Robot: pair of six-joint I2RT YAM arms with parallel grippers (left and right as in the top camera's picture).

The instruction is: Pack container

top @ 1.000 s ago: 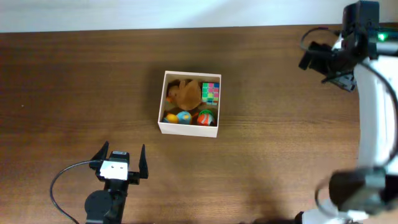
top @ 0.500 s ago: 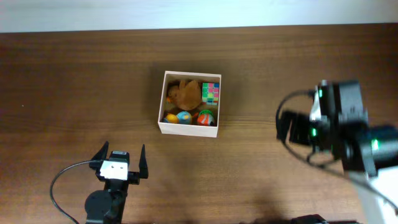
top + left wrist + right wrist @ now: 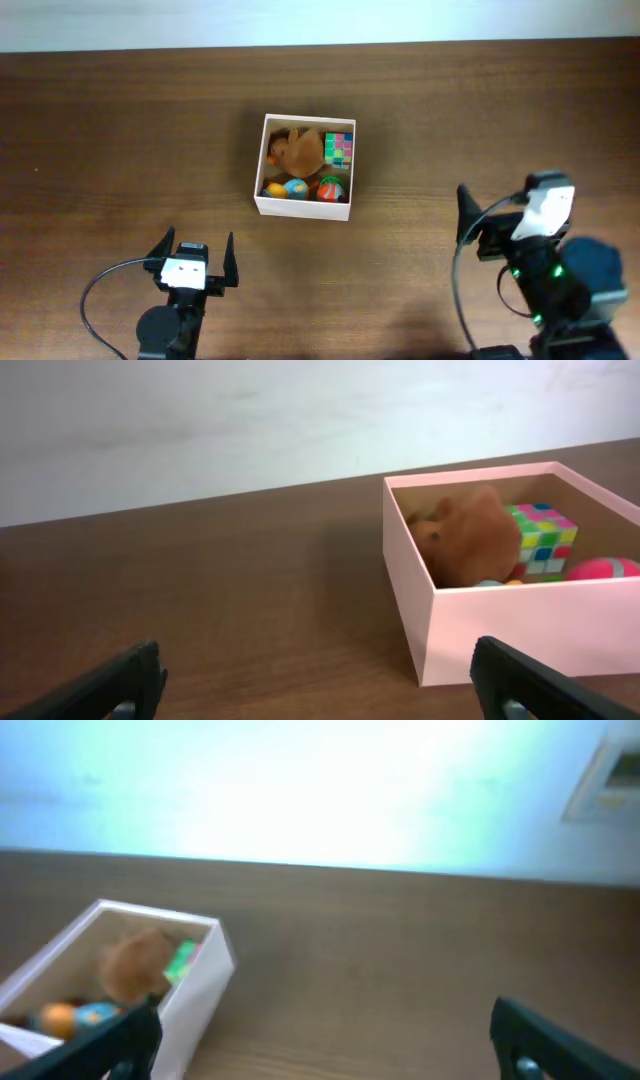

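The container (image 3: 303,208) is a square white-walled box at the table's middle. It holds a brown plush toy (image 3: 297,150), a coloured cube (image 3: 340,148) and small coloured balls (image 3: 330,188). My left gripper (image 3: 197,245) is open and empty, in front of the container and to its left. In the left wrist view the container (image 3: 520,625) stands ahead right of the open jaws (image 3: 320,695). My right gripper (image 3: 505,207) is open and empty, to the front right of the container. In the right wrist view the container (image 3: 195,990) lies ahead left of the jaws (image 3: 325,1050).
The brown wooden table (image 3: 120,130) runs to a white wall at the back (image 3: 300,20). A black cable (image 3: 100,290) loops by the left arm. Nothing else lies on the table around the container.
The right arm has swung from the far right back corner down to the front right of the table. The left arm and the container have not moved.
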